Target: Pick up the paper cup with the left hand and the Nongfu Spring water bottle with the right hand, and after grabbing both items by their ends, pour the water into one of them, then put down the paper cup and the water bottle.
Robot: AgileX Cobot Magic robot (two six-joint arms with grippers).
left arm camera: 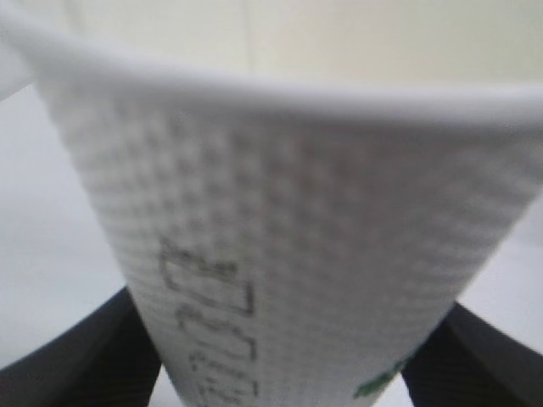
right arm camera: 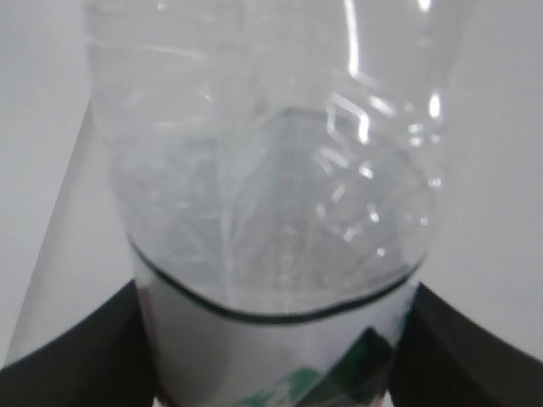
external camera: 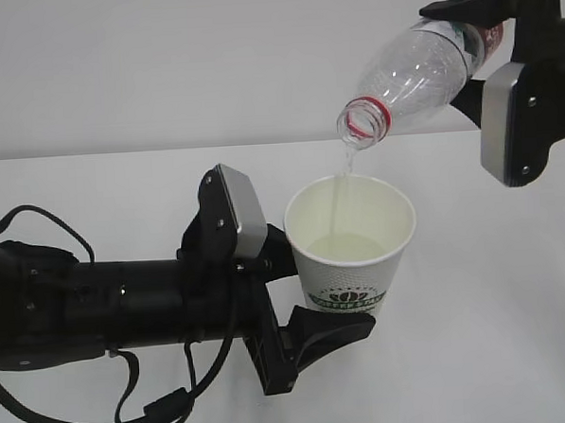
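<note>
The white paper cup (external camera: 354, 265) with its green logo is held upright above the table, my left gripper (external camera: 315, 295) shut on its lower part. Up close, the cup's dimpled wall (left arm camera: 288, 237) fills the left wrist view between two black fingers (left arm camera: 93, 356). The clear Nongfu Spring water bottle (external camera: 413, 72) is tilted mouth-down over the cup, red neck ring lowest, my right gripper (external camera: 473, 50) shut on its labelled end. A thin stream of water (external camera: 343, 182) falls into the cup, where water has pooled. The right wrist view shows the bottle (right arm camera: 263, 170) between the right fingers (right arm camera: 475, 356).
The white table (external camera: 496, 305) spreads under both arms, with a plain white wall behind it. A black cable (external camera: 37, 224) loops off the left arm at the left edge.
</note>
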